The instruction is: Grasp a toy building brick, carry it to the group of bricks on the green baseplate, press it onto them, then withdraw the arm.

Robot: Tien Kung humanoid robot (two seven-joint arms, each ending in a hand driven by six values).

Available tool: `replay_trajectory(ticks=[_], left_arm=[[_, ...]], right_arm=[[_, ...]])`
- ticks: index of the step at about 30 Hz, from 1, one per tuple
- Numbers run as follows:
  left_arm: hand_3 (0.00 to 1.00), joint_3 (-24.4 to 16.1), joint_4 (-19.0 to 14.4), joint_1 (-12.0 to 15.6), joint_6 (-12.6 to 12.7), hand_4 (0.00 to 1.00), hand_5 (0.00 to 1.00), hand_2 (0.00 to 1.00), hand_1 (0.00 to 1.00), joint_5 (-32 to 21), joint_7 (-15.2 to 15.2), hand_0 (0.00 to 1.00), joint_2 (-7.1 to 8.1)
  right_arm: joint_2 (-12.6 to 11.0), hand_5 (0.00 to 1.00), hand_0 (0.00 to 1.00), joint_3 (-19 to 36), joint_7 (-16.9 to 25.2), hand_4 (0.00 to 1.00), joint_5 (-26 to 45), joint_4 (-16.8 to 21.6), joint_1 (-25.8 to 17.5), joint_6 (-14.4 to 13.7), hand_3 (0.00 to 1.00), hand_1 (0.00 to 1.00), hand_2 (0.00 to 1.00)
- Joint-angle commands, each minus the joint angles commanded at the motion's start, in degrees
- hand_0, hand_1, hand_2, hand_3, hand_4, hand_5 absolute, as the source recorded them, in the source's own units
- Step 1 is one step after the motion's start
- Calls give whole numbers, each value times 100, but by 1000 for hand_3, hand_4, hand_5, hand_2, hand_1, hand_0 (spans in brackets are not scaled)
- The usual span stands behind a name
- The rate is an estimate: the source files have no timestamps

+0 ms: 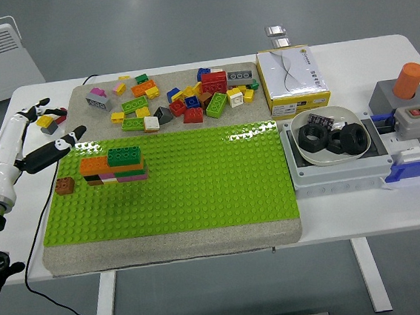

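head view | my left hand [34,145] is hovering off the green baseplate's [199,196] left edge, fingers spread, gripping nothing | green brick [123,156] is sitting on top of the brick stack [114,169] at the baseplate's left | loose bricks [182,100] are lying behind it

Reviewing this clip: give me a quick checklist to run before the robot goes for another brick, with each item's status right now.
1. Left hand empty, fingers spread: ok.
2. Left hand off the brick stack: ok.
3. Green brick sits level on top of the stack: ok.
4. Green brick fully pressed down: cannot tell.
5. Loose bricks available behind the green baseplate: ok.
6. Right arm position: cannot tell, out of view.
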Motion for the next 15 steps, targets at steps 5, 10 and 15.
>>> replay_trajectory(ticks=[5,10,15], left_arm=[[633,-487,217,59,-36,813,247,811,807,199,-59,831,-140],[632,-623,431,67,-59,791,197,794,793,467,-94,821,-211],[631,-605,550,59,-47,776,172,791,789,539,-131,819,-245]], right_arm=[[15,998,686,-68,20,912,36,0,14,0,747,659,667],[19,998,686,-85,28,911,36,0,37,-4,746,660,672],[12,998,685,-54,39,911,31,0,53,-6,746,660,673]])
